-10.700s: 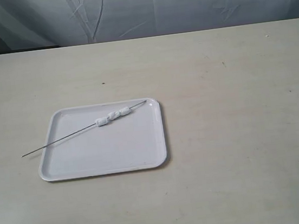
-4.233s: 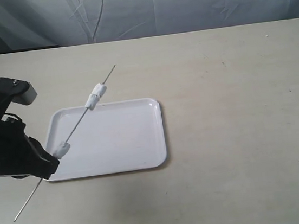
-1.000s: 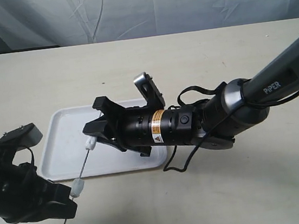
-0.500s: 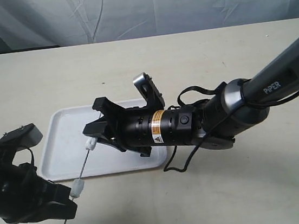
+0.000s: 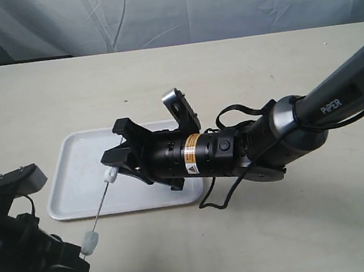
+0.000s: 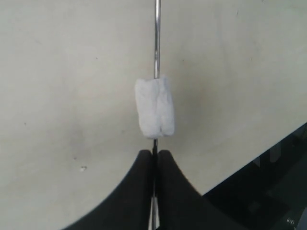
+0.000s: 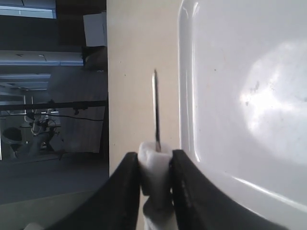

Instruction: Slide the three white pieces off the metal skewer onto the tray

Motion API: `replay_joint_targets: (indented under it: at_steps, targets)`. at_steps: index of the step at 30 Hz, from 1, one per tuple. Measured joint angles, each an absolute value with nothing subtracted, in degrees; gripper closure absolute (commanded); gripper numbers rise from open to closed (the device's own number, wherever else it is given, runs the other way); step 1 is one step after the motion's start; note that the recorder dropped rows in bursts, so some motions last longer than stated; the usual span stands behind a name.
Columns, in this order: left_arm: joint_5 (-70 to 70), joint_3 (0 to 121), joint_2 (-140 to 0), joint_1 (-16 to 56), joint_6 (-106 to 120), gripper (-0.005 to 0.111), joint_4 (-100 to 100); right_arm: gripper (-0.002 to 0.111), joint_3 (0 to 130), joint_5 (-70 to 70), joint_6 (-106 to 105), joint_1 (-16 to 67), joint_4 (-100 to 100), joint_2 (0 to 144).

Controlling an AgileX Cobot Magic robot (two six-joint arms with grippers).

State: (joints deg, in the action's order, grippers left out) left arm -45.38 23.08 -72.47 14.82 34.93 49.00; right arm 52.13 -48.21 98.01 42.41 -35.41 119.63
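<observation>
The metal skewer [image 5: 101,205] slants from the tray's near-left part down to my left gripper [image 5: 79,258], which is shut on the rod itself [image 6: 156,38]. One white piece [image 5: 90,241] sits on the rod just above those fingertips [image 6: 144,165] and shows large in the left wrist view [image 6: 154,108]. My right gripper [image 5: 111,173] reaches across the white tray [image 5: 78,158] and is shut on the other white pieces [image 7: 156,175], seemingly two stacked lumps. The skewer's tip [image 7: 155,105] pokes out beyond them, beside the tray rim [image 7: 184,96].
The right arm's black body [image 5: 197,154] lies over the tray's right half, its grey forearm [image 5: 337,100] running off to the right. The left arm [image 5: 17,256] fills the near-left corner. Bare beige table [image 5: 259,60] surrounds the tray.
My left gripper has drawn toward the table's front edge, pulling the skewer and its lone white piece along. The right gripper has stayed put on its pieces.
</observation>
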Motion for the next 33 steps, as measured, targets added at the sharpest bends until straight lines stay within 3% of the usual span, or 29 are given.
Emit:
replay_joint_targets:
  at_steps: [19,21,26,33]
  targets:
    - [-51.3,20.3,-66.3,14.8,28.0,0.107,49.6,0.085,57.8,-34.9,93.7,41.8,-34.0,119.7]
    - [-50.8,20.3,-66.3,14.8,26.5,0.107,48.5,0.082,58.0,-34.4,93.6,41.1,-36.2,119.7]
    - [-48.1,20.3,-66.3,14.8,22.5,0.107,44.1,0.061,58.1,-36.5,94.2,39.8,-39.6,119.7]
    - [-45.6,20.3,-66.3,14.8,21.4,0.107,42.5,0.065,58.2,-38.3,100.4,39.7,-45.3,119.7]
